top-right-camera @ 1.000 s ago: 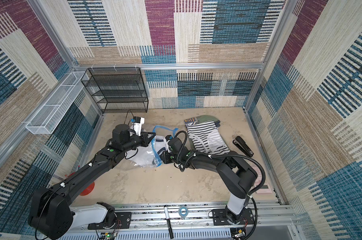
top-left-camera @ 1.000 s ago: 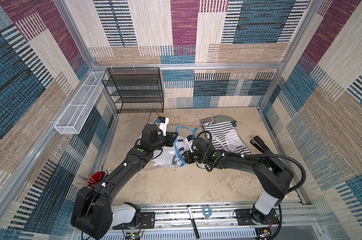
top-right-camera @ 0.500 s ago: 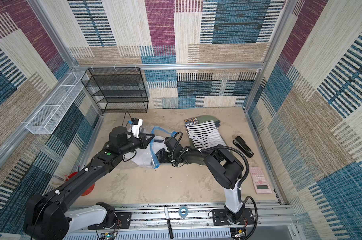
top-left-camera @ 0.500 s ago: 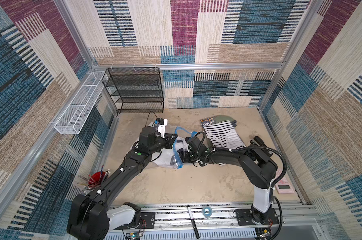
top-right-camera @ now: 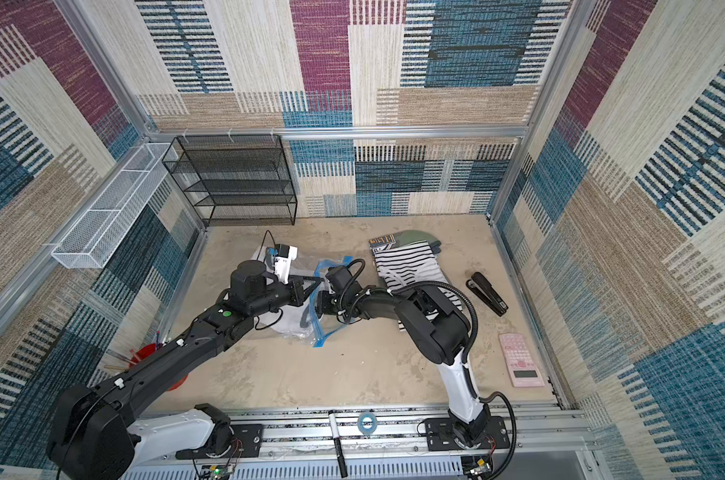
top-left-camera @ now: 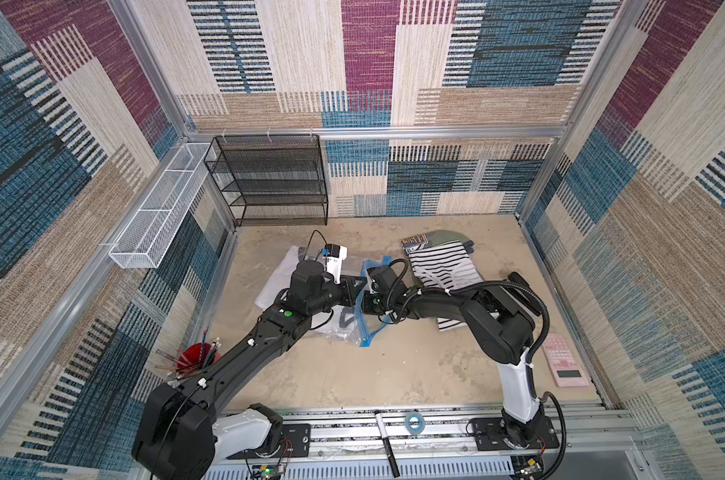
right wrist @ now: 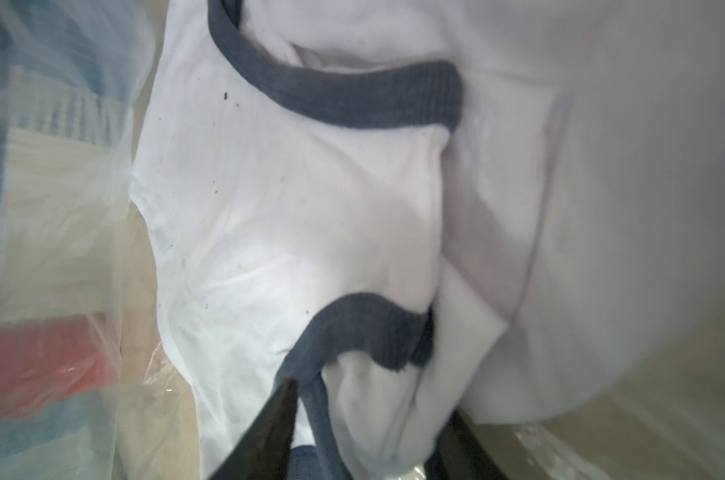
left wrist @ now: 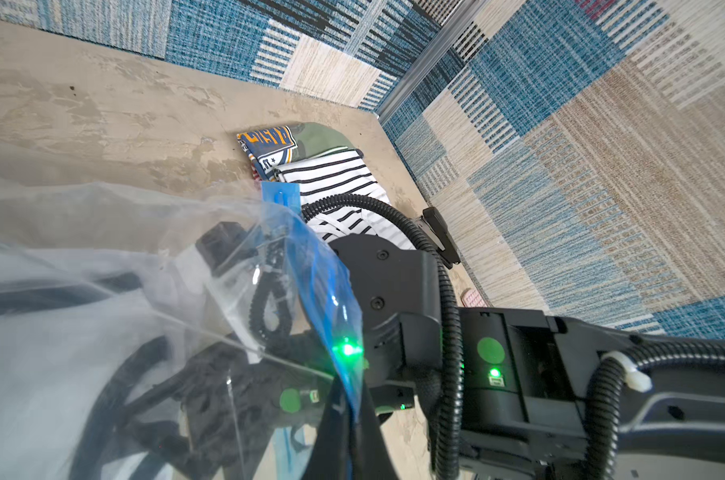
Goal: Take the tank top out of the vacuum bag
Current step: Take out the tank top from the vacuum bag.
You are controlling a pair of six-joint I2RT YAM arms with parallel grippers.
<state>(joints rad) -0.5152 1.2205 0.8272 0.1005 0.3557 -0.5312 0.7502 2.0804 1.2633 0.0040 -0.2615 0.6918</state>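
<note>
The vacuum bag [top-left-camera: 365, 332] [top-right-camera: 322, 329] lies crumpled mid-table, clear plastic with a blue zip strip [left wrist: 319, 282]. My left gripper [left wrist: 354, 419] [top-left-camera: 358, 286] is shut on that blue strip and holds the bag's mouth up. The right gripper [right wrist: 369, 403] [top-right-camera: 317, 307] reaches inside the bag through the mouth. The tank top [right wrist: 290, 208], white with dark blue trim, fills the right wrist view inside the bag. A bunched fold of it with blue trim sits between the open right fingers [right wrist: 277, 419]. Through the plastic the tank top [top-left-camera: 340, 328] shows faintly in a top view.
Folded clothes topped by a striped shirt [top-left-camera: 444, 266] lie right of the bag, under my right forearm. A black stapler [top-right-camera: 487, 291] and pink calculator [top-left-camera: 566, 361] sit at the right. A red pencil cup [top-left-camera: 194, 357] stands left, a black mesh shelf [top-left-camera: 269, 183] at the back.
My right gripper has pushed leftward, deeper into the bag's mouth, opened wider and is now closing on the tank top's fabric. The right elbow swung back. The left gripper kept its hold on the strip.
</note>
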